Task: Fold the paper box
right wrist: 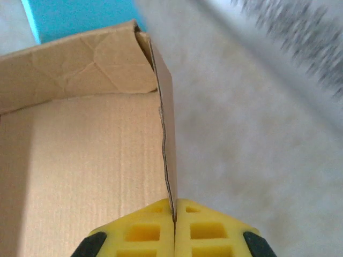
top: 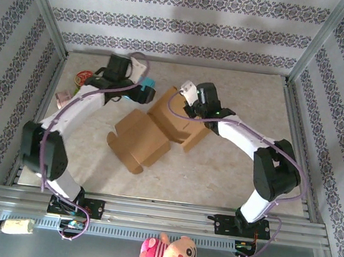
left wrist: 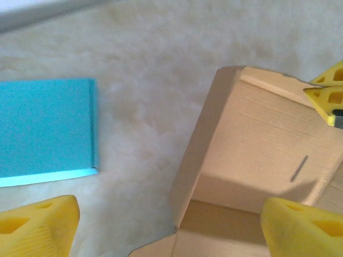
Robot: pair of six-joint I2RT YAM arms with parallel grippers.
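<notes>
Now the right gripper [right wrist: 174,220] pinches one wall of the box [right wrist: 86,160], which sits in the middle of the table [top: 217,172]. The left gripper [left wrist: 169,230] hangs wide open over a corner. Fold slowly along the crease, with the left clear of the base.

Right gripper [right wrist: 174,219] pinching the paper box [right wrist: 80,160] by its wall.

The two yellow fingertips meet with the thin edge of the upright side wall [right wrist: 165,118] clamped between them. The box's open corrugated floor spreads to the left, and a creased flap closes its far corner. A blue slab [right wrist: 80,16] lies beyond that corner. To the right is pale marbled table [right wrist: 257,160], with blurred patterned wallpaper [right wrist: 305,43] past its edge.
</notes>
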